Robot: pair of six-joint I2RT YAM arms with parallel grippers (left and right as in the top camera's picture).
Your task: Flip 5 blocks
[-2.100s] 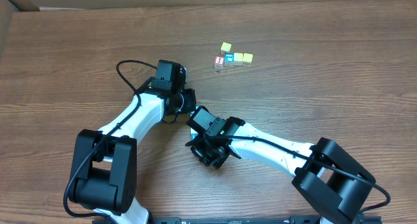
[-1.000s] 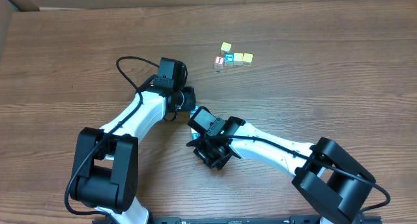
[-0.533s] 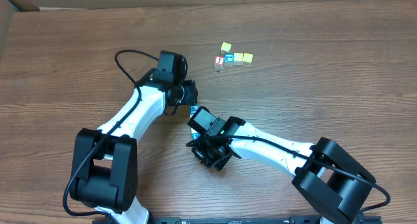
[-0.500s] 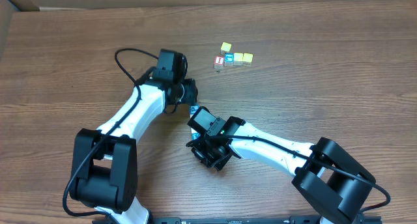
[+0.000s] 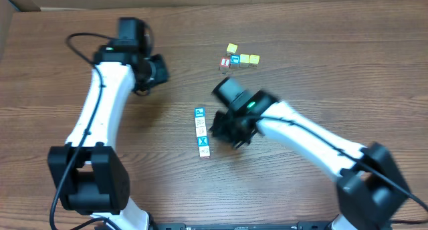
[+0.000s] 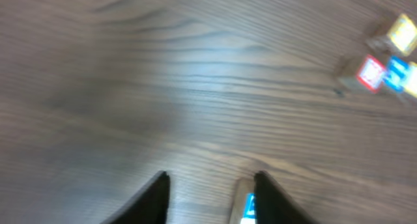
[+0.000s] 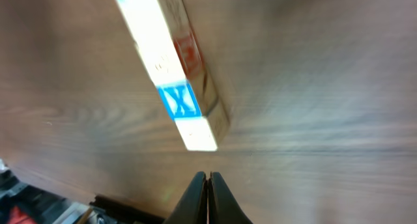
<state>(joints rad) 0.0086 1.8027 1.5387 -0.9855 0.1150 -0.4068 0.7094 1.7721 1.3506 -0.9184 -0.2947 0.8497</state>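
Several blocks (image 5: pixel 201 132) lie end to end in a straight row at the table's middle, tops white and blue, one with a blue X (image 7: pixel 178 101). My right gripper (image 5: pixel 221 131) hovers just right of the row, blurred. In the right wrist view it (image 7: pixel 208 176) is shut on nothing, the row's X end a little ahead of it. My left gripper (image 5: pixel 159 71) is far up and left of the row. In the left wrist view it (image 6: pixel 210 178) is open over bare wood, and the row's blue end (image 6: pixel 245 206) shows by one finger.
A separate cluster sits at the back: a red-topped cube (image 5: pixel 225 61), a blue one (image 5: pixel 235 59) and three yellow ones (image 5: pixel 245 58). The red cube (image 6: pixel 371 73) also shows in the left wrist view. A cardboard edge (image 5: pixel 13 6) borders the far left.
Both arms have pulled away from the centre, the left up and to the left, the right up and to the right. The row of blocks is now uncovered. The right jaws have shut.
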